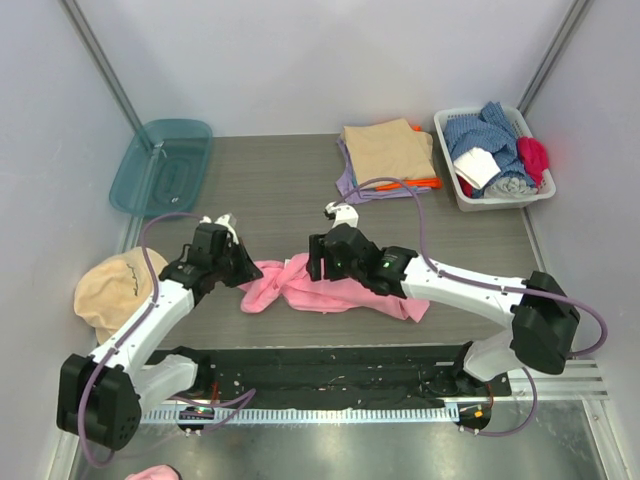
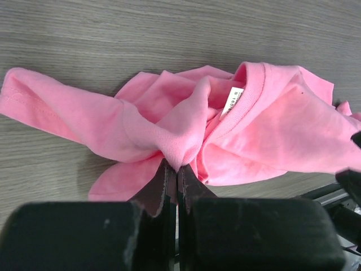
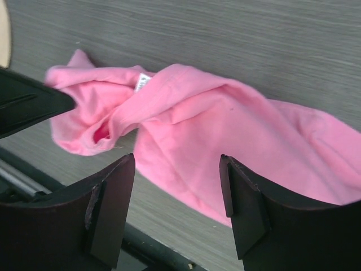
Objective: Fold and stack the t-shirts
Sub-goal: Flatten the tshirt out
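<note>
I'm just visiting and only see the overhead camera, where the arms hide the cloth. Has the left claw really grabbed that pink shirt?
Observer: Yes. Its wrist camera shows the left gripper shut, pinching a bunched fold of the pink t-shirt.
Visitor: And the right claw?
Observer: The right gripper is open over the shirt, holding nothing.
Visitor: Can you tell which end of the shirt is which?
Observer: The collar, with a white label inside it, faces the left wrist camera.

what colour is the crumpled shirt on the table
The shirt is bright pink; left wrist view.
</note>
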{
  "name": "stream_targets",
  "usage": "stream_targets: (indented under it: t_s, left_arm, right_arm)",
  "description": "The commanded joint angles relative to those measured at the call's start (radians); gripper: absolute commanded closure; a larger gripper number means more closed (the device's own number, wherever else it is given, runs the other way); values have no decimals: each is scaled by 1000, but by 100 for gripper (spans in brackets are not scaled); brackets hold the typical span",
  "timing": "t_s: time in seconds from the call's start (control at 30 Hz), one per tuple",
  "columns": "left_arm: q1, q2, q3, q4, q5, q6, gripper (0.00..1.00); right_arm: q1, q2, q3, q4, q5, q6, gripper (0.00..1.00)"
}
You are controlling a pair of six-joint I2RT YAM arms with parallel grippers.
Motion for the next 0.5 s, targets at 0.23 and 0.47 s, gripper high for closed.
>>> stream_targets:
  t_s: [0.23, 0.47]
  left_arm:
    - [-3, -122, 33, -59, -50, 1, 100]
    - [-3, -150, 33, -79, -51, -2, 100]
  right_arm:
    - [-154, 163, 157, -8, -24, -204, 30]
    - [-201, 218, 168, 9, -159, -307, 36]
